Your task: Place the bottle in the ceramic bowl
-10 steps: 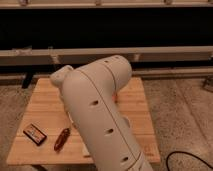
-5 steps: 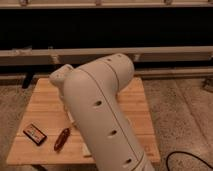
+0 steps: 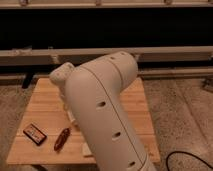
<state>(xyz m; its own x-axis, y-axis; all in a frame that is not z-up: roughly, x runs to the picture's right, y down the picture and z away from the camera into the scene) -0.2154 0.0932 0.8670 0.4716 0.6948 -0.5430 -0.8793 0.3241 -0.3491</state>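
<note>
My big white arm (image 3: 107, 115) fills the middle of the camera view and covers much of the wooden table (image 3: 45, 100). The gripper is hidden behind the arm and does not show. The ceramic bowl is hidden or out of view. I cannot make out a bottle for certain. A small reddish-brown elongated object (image 3: 61, 138) lies on the table's front left, just left of the arm.
A small dark flat box (image 3: 35, 133) lies near the table's front left corner. A bit of a tan flat thing (image 3: 86, 149) peeks out beside the arm at the front edge. A dark wall with rails runs behind. A black cable (image 3: 185, 159) lies on the floor at right.
</note>
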